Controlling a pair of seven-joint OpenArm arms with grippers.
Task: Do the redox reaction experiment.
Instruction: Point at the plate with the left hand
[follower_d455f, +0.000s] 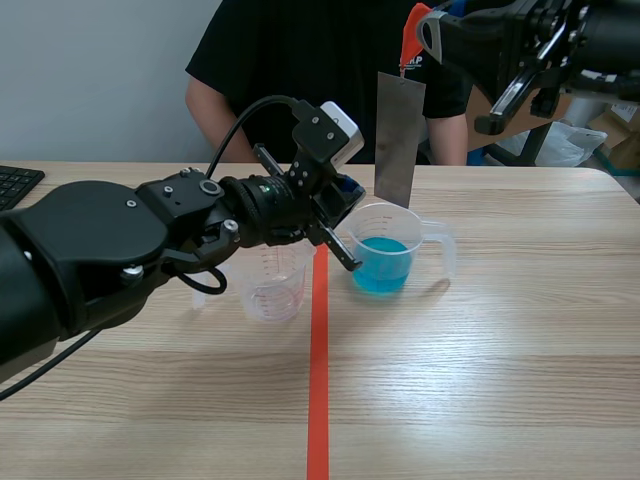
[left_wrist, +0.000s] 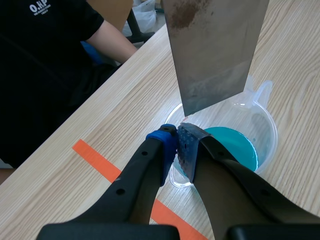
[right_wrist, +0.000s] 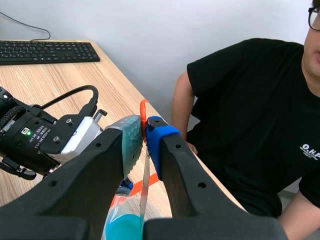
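A clear beaker (follower_d455f: 385, 250) holding blue liquid (left_wrist: 235, 147) stands right of the tape line. My left gripper (follower_d455f: 345, 195) is shut beside its near rim. A grey metal plate (follower_d455f: 400, 140) hangs upright over the beaker, its lower edge (left_wrist: 210, 102) at about rim height and above the liquid. My right gripper (follower_d455f: 420, 30) is shut on the plate's top by an orange tab (right_wrist: 143, 112). The right wrist view shows the plate edge-on (right_wrist: 145, 185) over the blue liquid (right_wrist: 122, 227).
An empty clear beaker (follower_d455f: 272, 285) stands left of the orange tape line (follower_d455f: 318, 380), under my left arm. A person in a black shirt (follower_d455f: 300, 60) sits across the table. A keyboard (follower_d455f: 15, 185) lies at the far left.
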